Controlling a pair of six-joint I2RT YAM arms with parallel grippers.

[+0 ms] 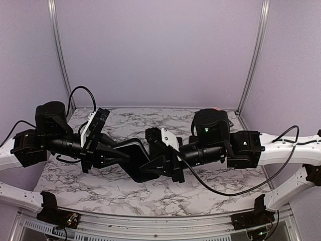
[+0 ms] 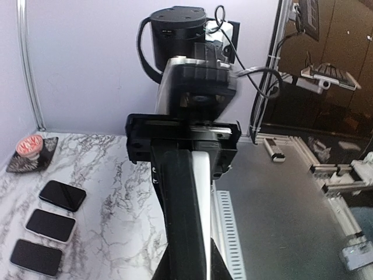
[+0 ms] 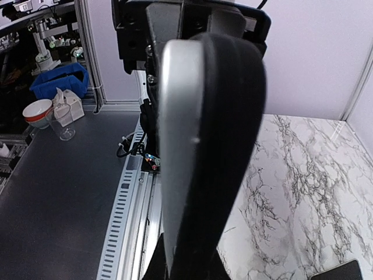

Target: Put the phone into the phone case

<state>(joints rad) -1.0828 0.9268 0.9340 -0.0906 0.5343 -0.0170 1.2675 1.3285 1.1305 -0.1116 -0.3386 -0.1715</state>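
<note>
I see the phone (image 3: 175, 146), lying against the black phone case (image 3: 230, 146), held in the air over the middle of the tabletop (image 1: 210, 198). My left gripper (image 1: 124, 156) is clamped on one end. The right gripper (image 1: 150, 166) straddles the other end, and I cannot tell whether it grips.

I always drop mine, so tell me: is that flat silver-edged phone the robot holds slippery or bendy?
The flat silver-edged phone is probably stiff: it sticks straight out in the air without sagging. Its smooth shiny edge looks slippery, so a loose pinch might let it slide. The black phone case hugging it looks softer, likely a bit bendy.
</note>
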